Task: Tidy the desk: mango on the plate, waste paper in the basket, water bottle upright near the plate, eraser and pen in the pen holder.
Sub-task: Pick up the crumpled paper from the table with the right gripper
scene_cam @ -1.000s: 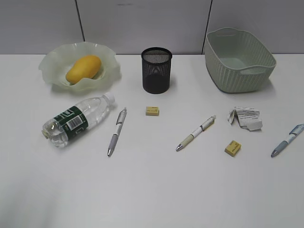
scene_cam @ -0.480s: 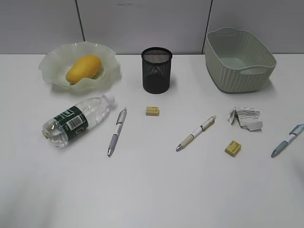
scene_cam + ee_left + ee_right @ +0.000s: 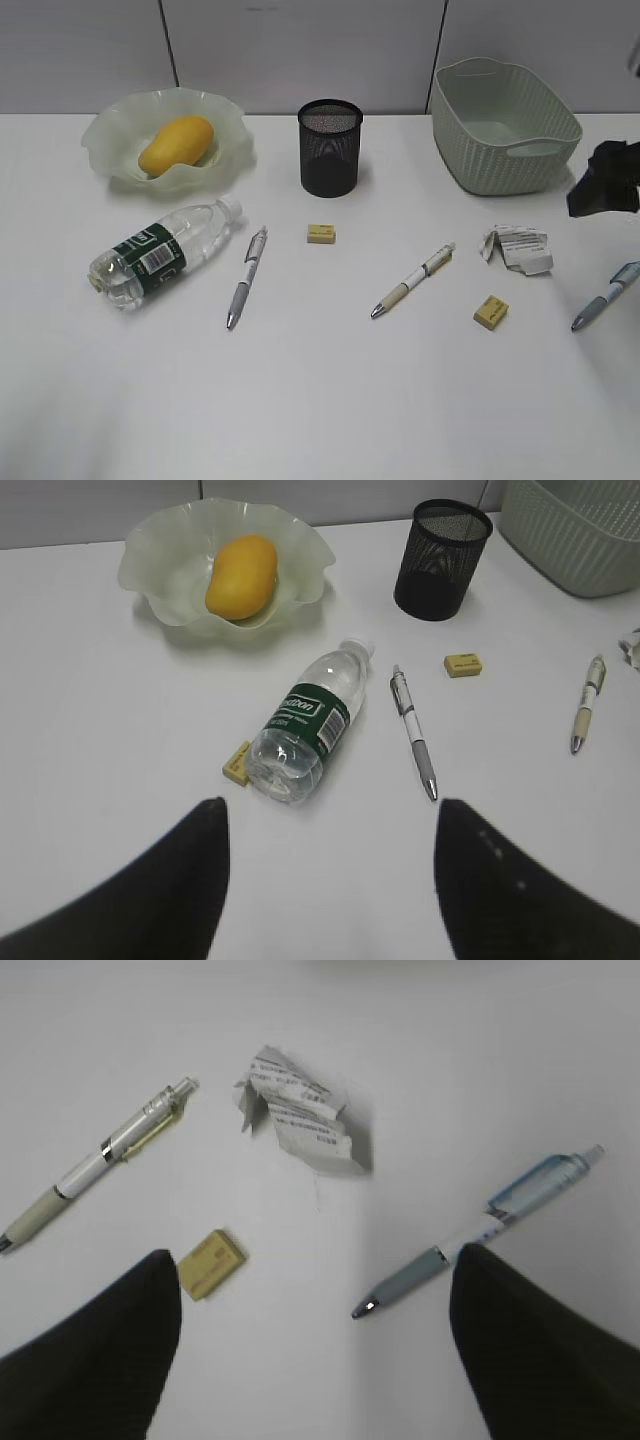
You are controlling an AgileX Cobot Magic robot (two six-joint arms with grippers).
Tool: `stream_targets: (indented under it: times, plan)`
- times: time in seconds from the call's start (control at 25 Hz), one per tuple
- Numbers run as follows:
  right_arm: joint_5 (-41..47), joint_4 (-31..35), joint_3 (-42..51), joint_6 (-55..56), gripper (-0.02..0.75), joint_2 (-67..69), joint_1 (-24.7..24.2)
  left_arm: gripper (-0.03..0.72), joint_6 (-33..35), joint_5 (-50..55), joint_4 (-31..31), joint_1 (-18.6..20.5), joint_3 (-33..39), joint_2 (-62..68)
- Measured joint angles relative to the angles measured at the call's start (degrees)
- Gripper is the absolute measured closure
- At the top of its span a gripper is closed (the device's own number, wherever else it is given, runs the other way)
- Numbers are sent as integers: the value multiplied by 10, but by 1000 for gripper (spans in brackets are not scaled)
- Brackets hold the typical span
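Two tools, both spread apart, empty. Right tool (image 3: 315, 1345) hovers over waste paper (image 3: 300, 1115) on bench (image 3: 320, 400); left tool (image 3: 330, 880) short of lying water bottle (image 3: 305, 725). Mango (image 3: 176, 145) in plate (image 3: 105, 135).

The near half of the desk (image 3: 320, 400) is bare — free passage across its full width. Mid-desk obstacles lie flat: water bottle (image 3: 165, 251), three pens, three erasers and the waste paper (image 3: 517, 248), with open gaps between them. The far row — plate (image 3: 110, 135), pen holder (image 3: 330, 147), basket (image 3: 503, 125) — stands tall, with open gaps either side of the pen holder.
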Motion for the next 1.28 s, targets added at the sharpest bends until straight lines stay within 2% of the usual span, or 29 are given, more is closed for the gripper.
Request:
stream_targets:
  times: [0.36, 0.72, 0.96, 1.08, 1.28]
  plan:
    - [-118, 29, -2, -48, 80, 107, 45, 200, 0, 0, 0, 0, 0, 0]
    - [-214, 11, -3, -50, 84, 203, 46, 201, 0, -11, 0, 0, 13, 0]
    - [-223, 0, -33, -50, 99, 258, 46, 203, 0, -17, 0, 0, 15, 0]
    - [-224, 0, -51, -50, 158, 274, 46, 203, 0, -17, 0, 0, 16, 0]
    - [-223, 0, -59, -50, 370, 280, 46, 207, 0, -17, 0, 0, 16, 0]
